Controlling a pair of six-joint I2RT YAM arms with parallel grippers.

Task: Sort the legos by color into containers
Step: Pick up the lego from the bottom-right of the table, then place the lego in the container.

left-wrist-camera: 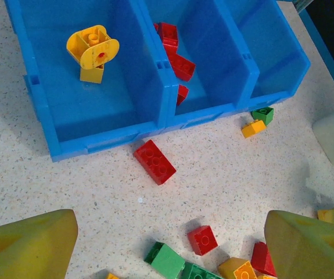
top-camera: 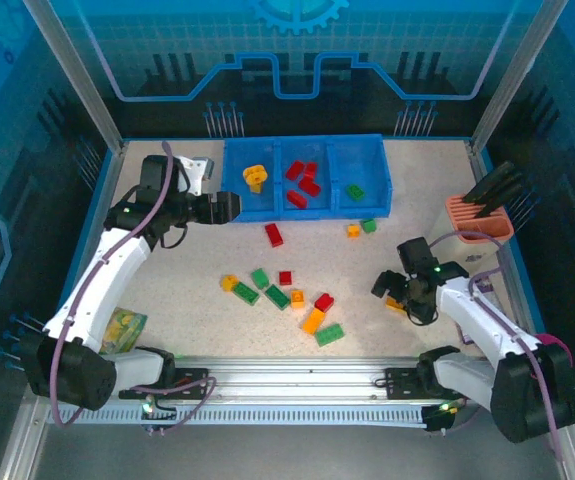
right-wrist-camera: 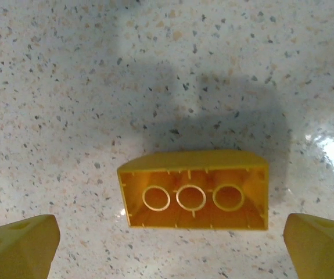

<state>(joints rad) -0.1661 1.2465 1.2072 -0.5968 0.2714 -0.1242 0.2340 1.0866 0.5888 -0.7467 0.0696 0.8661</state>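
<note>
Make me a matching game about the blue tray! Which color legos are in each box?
Boxes, seen from the top camera:
1. left compartment
2. middle compartment
3. right compartment

What is inside:
A. one green lego
B. yellow wheel piece
C. red legos

Pairs: 1-B, 2-C, 3-A
</note>
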